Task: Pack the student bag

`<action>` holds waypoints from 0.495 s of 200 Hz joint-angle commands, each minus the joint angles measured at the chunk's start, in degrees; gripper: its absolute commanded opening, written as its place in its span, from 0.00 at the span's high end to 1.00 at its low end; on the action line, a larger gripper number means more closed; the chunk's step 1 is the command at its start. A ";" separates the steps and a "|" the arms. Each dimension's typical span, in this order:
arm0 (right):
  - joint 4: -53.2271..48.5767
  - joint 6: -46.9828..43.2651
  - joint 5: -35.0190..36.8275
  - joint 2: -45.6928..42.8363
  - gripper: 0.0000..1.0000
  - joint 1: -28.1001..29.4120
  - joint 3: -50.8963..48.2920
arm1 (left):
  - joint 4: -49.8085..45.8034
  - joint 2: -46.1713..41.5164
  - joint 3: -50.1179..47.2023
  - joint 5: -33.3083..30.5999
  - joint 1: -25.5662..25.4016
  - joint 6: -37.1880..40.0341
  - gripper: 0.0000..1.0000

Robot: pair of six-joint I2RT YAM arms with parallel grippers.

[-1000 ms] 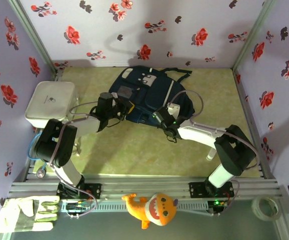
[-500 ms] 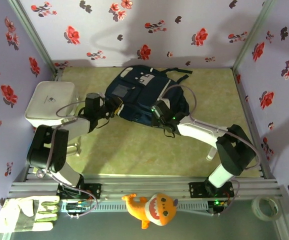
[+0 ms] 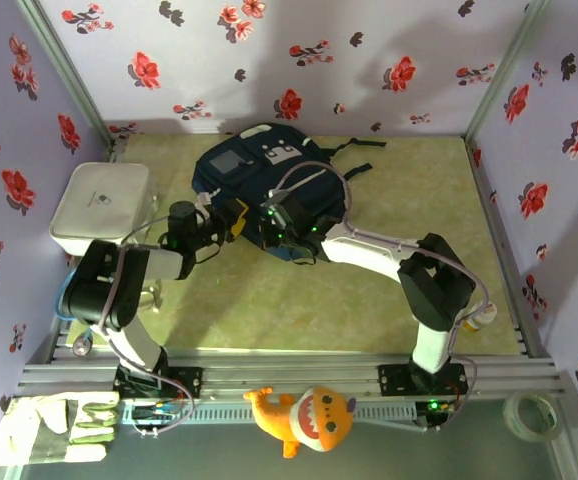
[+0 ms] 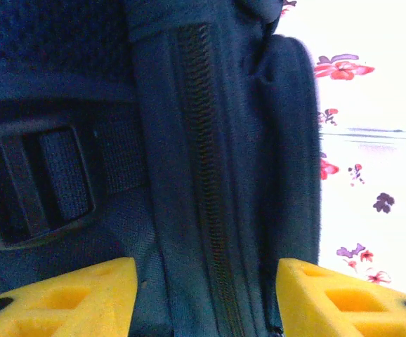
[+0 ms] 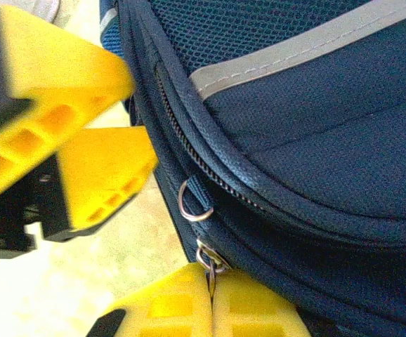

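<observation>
Shifted left within the past second, with right gripper (image 5: 210, 309) pinched shut on a metal zipper pull (image 5: 208, 261) and left gripper (image 4: 206, 295) newly parted, holding nothing, its yellow fingers (image 4: 69, 295) straddling a zippered edge (image 4: 203, 175). Dragged the student bag (image 3: 259, 160) along, toward the left of the green mat (image 3: 389, 300), near a white box (image 3: 99, 205).

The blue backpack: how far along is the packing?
Early. Nothing looks packed: the zipper on the student bag is closed where seen. In hand: the right fingers pinch a zipper pull, while the left fingers stand open at the bag's edge. Left: unzipping, loading, closing.
</observation>
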 commanded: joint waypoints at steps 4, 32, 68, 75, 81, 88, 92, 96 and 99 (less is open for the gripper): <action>4.75 -0.67 -1.53 0.07 1.00 0.38 2.85 | 8.97 3.70 0.71 1.71 -1.02 -4.32 0.51; 4.75 -0.27 -1.86 0.23 1.00 0.50 2.62 | 8.96 5.41 1.49 1.10 -1.31 -4.24 0.55; 4.83 0.37 -1.90 0.55 1.00 0.84 2.12 | 6.13 6.08 3.08 0.56 -1.46 -2.73 0.68; 4.57 0.53 -1.36 0.34 1.00 0.84 1.88 | 5.25 6.01 3.34 0.41 -1.41 -2.21 0.73; 4.26 0.60 -0.60 0.13 1.00 0.89 1.47 | 4.16 5.85 3.53 0.21 -1.41 -1.67 0.78; 3.69 0.82 0.68 -0.20 1.00 0.84 0.85 | 2.66 5.54 3.79 -0.02 -1.32 -1.04 0.82; 3.14 1.01 1.69 -0.54 1.00 0.86 0.48 | 1.86 5.33 3.88 -0.18 -1.21 -0.56 0.85; 2.66 1.20 2.73 -0.87 1.00 0.84 0.08 | 1.06 5.11 3.97 -0.31 -1.13 -0.13 0.88; 2.25 1.31 3.47 -1.13 1.00 0.82 -0.38 | 0.45 4.94 4.05 -0.36 -1.04 0.23 0.89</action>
